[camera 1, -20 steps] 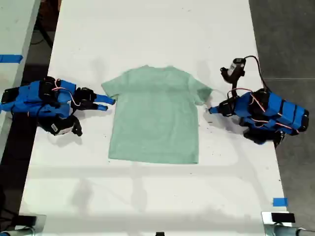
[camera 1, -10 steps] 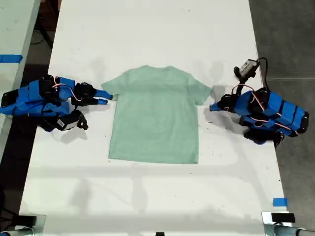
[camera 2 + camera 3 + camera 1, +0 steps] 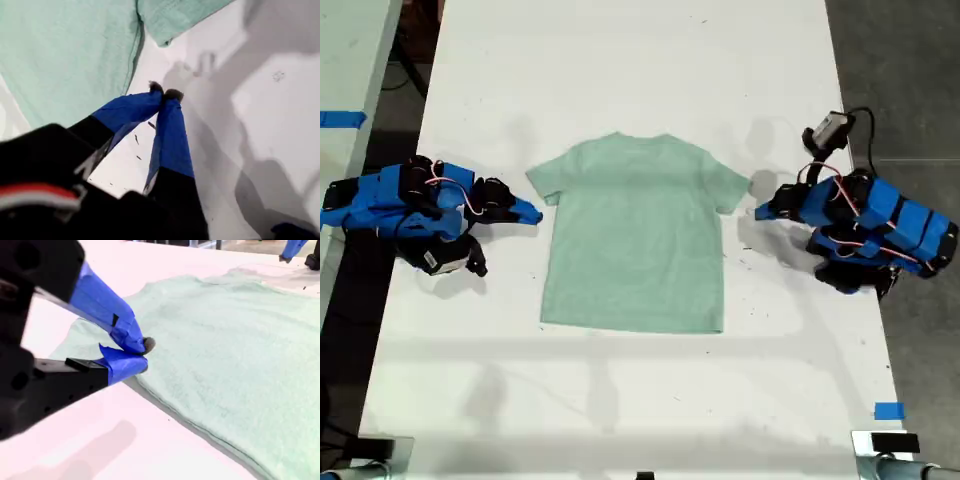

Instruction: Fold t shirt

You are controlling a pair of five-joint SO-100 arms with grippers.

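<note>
My first gripper (image 3: 165, 95) has its two blue jaws pressed tip to tip with nothing between them. It sits over the white table (image 3: 280, 130), just beside one sleeve of the t shirt (image 3: 65, 55). In the exterior view it is on the right (image 3: 761, 212).

My second gripper (image 3: 141, 355) is also closed and empty, right at the shirt's other sleeve. It is on the exterior view's left (image 3: 532, 214).

The pale green t shirt (image 3: 635, 230) lies spread flat in the middle of the table (image 3: 620, 60), between the two arms.
</note>
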